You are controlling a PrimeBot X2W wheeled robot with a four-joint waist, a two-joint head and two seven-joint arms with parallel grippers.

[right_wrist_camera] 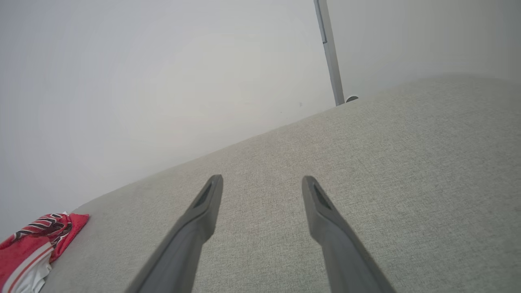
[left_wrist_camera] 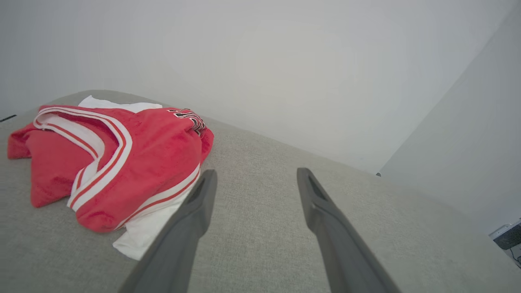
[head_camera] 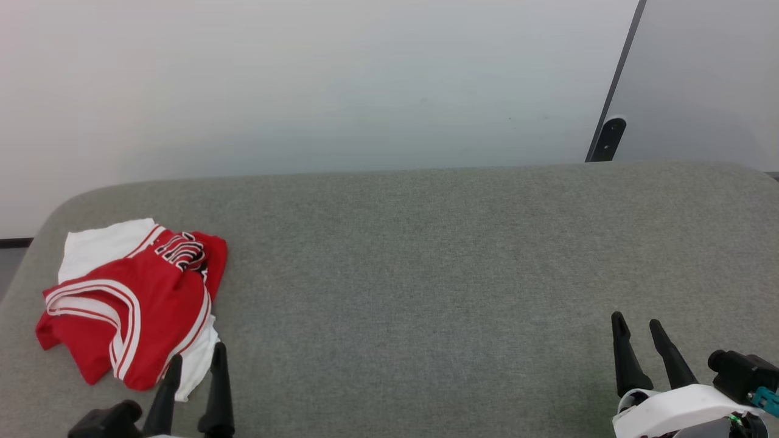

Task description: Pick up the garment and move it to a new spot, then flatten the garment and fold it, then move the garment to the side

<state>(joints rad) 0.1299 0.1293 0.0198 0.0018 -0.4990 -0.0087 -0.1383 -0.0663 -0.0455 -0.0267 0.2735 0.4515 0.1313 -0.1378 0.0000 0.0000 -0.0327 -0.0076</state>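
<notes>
Garment (head_camera: 140, 304) crumpled, lettering (head_camera: 182, 250) mostly hidden in folds; left tool (head_camera: 198, 353) and right tool (head_camera: 636, 319) both spread, empty.

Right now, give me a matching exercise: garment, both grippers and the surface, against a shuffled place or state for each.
1 garment
2 left gripper
3 right gripper
4 surface

A open, over bare surface at the right
B grey fabric
C crumpled, at the left
D open, by the garment's near edge

Pairs: 1-C, 2-D, 3-A, 4-B
</notes>
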